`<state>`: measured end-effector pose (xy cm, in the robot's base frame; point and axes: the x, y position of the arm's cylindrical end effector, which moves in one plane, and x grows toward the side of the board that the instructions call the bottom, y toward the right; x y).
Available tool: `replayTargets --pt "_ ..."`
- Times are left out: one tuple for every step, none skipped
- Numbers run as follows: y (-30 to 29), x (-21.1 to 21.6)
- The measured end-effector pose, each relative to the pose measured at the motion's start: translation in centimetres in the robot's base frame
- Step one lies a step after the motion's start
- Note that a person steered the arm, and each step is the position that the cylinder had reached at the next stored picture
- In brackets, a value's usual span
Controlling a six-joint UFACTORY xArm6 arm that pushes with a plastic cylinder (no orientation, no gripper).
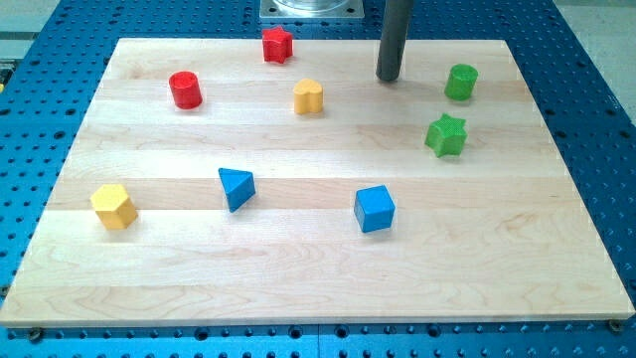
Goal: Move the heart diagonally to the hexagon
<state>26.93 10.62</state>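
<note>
The yellow heart [309, 96] lies on the wooden board near the view's top, a little left of centre. The yellow hexagon [113, 206] lies at the view's lower left. My tip [388, 79] is the lower end of the dark rod, near the view's top, to the right of the heart with a clear gap between them. It touches no block.
A red star [277, 45] and a red cylinder [185, 89] lie at the top left. A green cylinder [461, 82] and a green star [446, 135] lie at the right. A blue triangle [237, 187] and a blue cube [375, 209] lie lower down. The board [318, 288] rests on a blue perforated table.
</note>
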Motion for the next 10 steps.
replayTargets --pt "0.0 0.0" --pt "-0.9 0.0" --pt "-5.5 0.1" --pt "-8.1 2.3" --pt "-8.7 4.0" --pt "-12.2 1.7" --pt "-14.2 7.7" --pt "-12.8 7.9" --pt "-12.0 4.7" --pt "-5.3 4.9"
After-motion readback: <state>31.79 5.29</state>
